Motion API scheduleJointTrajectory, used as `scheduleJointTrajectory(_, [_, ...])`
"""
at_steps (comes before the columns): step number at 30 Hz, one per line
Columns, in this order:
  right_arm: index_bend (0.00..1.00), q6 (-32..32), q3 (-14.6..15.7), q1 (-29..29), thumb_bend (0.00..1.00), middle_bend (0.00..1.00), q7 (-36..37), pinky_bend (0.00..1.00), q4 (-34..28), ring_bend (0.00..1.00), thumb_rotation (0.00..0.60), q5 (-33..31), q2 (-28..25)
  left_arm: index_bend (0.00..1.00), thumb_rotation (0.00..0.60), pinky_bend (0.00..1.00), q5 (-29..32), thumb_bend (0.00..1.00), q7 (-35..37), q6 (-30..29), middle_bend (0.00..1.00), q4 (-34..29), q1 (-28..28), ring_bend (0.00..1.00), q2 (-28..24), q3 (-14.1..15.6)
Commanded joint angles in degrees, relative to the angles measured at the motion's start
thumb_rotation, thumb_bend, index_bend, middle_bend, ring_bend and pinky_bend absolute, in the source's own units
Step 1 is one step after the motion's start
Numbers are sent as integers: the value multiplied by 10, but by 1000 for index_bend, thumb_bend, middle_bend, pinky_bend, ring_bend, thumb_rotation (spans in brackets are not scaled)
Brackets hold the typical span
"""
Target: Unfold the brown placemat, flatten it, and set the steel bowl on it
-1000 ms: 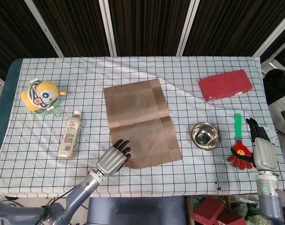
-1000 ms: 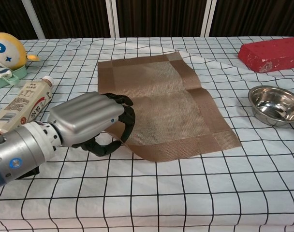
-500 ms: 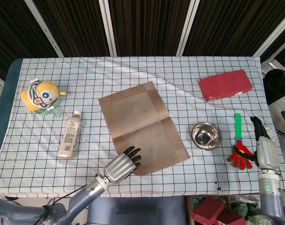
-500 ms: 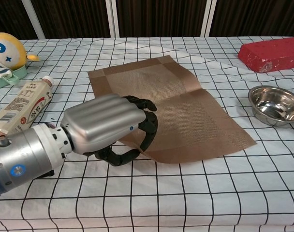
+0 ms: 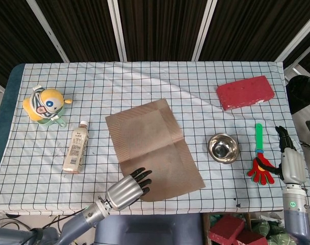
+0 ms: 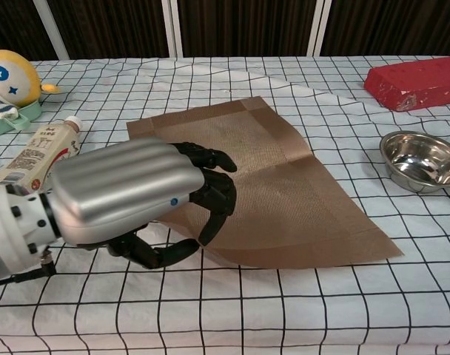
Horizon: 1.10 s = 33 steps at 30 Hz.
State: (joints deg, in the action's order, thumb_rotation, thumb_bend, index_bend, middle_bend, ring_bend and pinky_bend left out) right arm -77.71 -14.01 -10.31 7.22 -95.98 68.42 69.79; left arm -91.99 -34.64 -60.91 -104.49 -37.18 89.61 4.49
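The brown placemat (image 5: 152, 148) (image 6: 284, 185) lies unfolded on the checked tablecloth, turned slightly askew, with a faint crease across its middle. My left hand (image 5: 127, 188) (image 6: 129, 196) is at its near-left corner, fingers curled over the mat and thumb at its edge, holding that corner. The steel bowl (image 5: 223, 148) (image 6: 421, 160) stands empty on the cloth just right of the mat, apart from it. My right hand (image 5: 290, 163) hangs at the table's right edge with straight fingers and holds nothing; the chest view does not show it.
A red brick (image 5: 245, 92) (image 6: 414, 83) lies at the back right. A drink bottle (image 5: 76, 147) (image 6: 36, 159) lies left of the mat, with a yellow toy (image 5: 45, 104) behind it. A green-handled red clapper (image 5: 260, 161) lies beside my right hand.
My left hand has pulled back toward the near edge with the mat's corner, and the mat has slid nearer and turned. The right hand shifted slightly to the right. The bowl stayed put.
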Motion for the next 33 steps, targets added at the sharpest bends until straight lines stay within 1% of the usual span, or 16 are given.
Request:
scheduleJointTrajectory(1, [76,0,0,0,156,5,-2,216,0,77,600,0,0,603,600,171,-20,454,10,-21,321,-24,15,107,-35,19])
scheduleJointTrajectory(5, [76,1,1,0,157,6,-5,215,0,77,600,0,1,606,600,171,-40,454,25,-39,321,-42,27,107,-86,36])
scheduleJointTrajectory(7, [76,2,3,-1,157,5,-7,215,-1,77,600,1,1,607,600,171,-47,454,37,-56,321,-43,34,107,-120,40])
scheduleJointTrajectory(10, [76,4,5,-1,157,6,-13,215,-1,77,600,3,2,607,600,171,-36,453,57,-76,321,-39,45,107,-166,34])
scheduleJointTrajectory(14, [75,6,8,-3,157,5,-17,216,0,77,600,5,4,607,600,171,-13,454,84,-92,321,-12,53,107,-198,14])
scheduleJointTrajectory(18, [76,6,11,-3,157,5,-21,215,1,77,600,9,5,607,600,171,29,454,116,-93,322,34,54,107,-205,-19])
scheduleJointTrajectory(21, [76,5,12,-3,157,5,-20,215,1,77,600,10,6,607,600,171,56,454,122,-89,322,62,53,107,-202,-40])
scheduleJointTrajectory(28, [76,4,11,-2,157,5,-19,215,1,77,600,11,5,607,600,170,76,454,113,-89,321,92,53,107,-198,-59])
scheduleJointTrajectory(33, [76,7,11,-2,157,5,-17,215,1,77,600,10,4,605,600,167,98,452,100,-109,321,120,61,107,-193,-81])
